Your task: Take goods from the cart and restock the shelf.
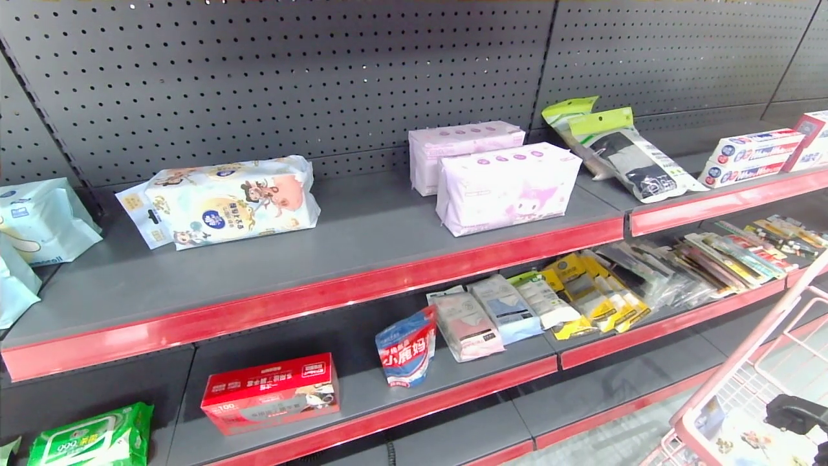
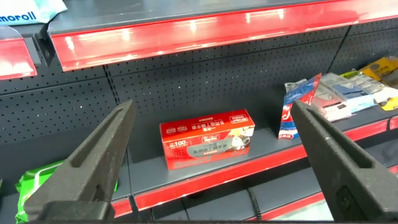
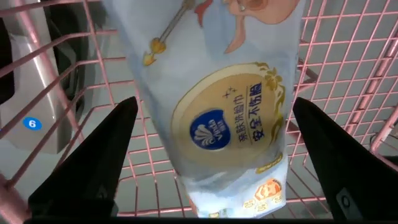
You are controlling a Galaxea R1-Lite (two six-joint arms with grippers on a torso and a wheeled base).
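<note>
Tissue pack (image 3: 217, 124): white and pale blue, with a round blue emblem and cartoon print. It is located directly between the two fingers of the right gripper (image 3: 214, 102), inside the pink wire cart (image 3: 348, 74). The right gripper fingers are spread wide, one on each side of the pack. The pack edges lie just beside the finger tips; whether the fingers actually touch the pack cannot be determined. The wire grid of the cart is behind and below the pack.

Left gripper (image 2: 211, 106): fingers spread wide, holding nothing. It faces the lower shelf (image 2: 143, 165).
- Straight ahead of the left gripper, between its fingers as seen from the wrist: a red box (image 2: 208, 138) standing on the lower shelf.
- Beyond one finger: a blue-and-red pouch (image 2: 287, 121), upright, partly hidden by that finger.
- Beyond the other finger: a green wipes pack (image 2: 31, 183), partly hidden.
- Above the left gripper: the red edge strip (image 2: 186, 31) of the upper shelf.

On the upper shelf, well apart from both grippers, a pack of the same design (image 1: 233, 200) lies on its side. Two pink packs (image 1: 508, 188) stand farther along, one behind the other.
</note>
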